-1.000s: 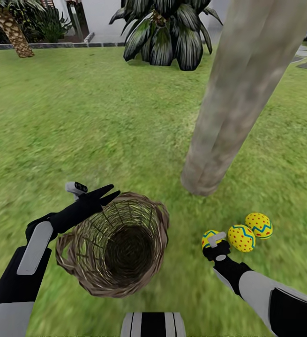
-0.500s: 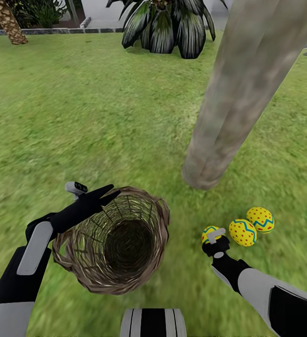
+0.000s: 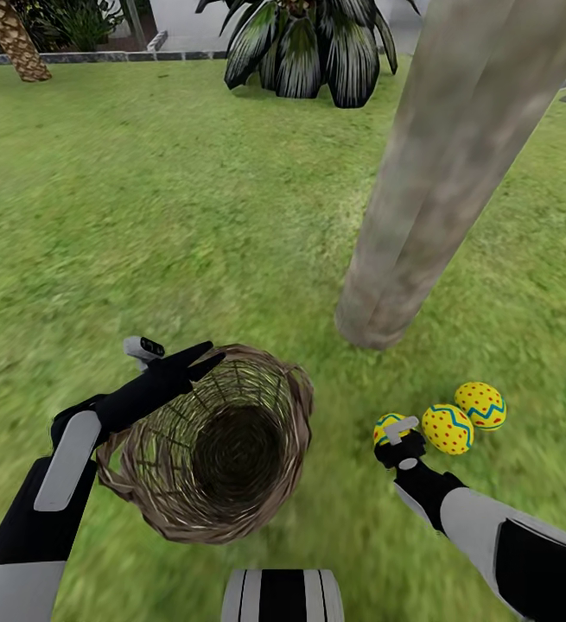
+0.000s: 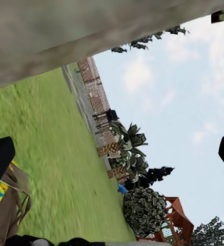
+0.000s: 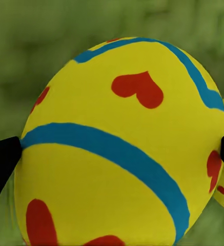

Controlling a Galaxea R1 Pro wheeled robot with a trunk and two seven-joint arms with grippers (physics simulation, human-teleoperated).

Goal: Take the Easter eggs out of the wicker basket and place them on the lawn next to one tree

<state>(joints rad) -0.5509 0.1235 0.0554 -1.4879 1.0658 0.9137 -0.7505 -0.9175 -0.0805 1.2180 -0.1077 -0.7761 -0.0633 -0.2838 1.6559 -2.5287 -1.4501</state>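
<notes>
The wicker basket [image 3: 278,380] stands on the lawn [image 3: 144,216] in front of me, and I see no egg inside it. My left gripper [image 3: 200,357] hovers open at the basket's far left rim, its fingertips [image 4: 0,159] wide apart. Two Easter eggs [image 3: 447,429] [image 3: 480,405] lie on the grass just in front of the tree [image 3: 421,190]. The third egg [image 3: 384,426], painted with red hearts and blue bands [image 5: 117,154], sits beside them. My right gripper [image 3: 392,429] is shut on it, with a fingertip [image 5: 4,159] touching each side.
The thick leaning trunk meets the ground right behind the eggs. A dark broad-leaved plant [image 3: 300,52] and a scaly palm trunk [image 3: 10,39] stand at the far edge of the lawn. My own base [image 3: 283,596] shows at the bottom.
The head view tipped slightly, so the whole scene shifted. My left arm edged a little. The eggs, the basket and my right gripper stay where they were.
</notes>
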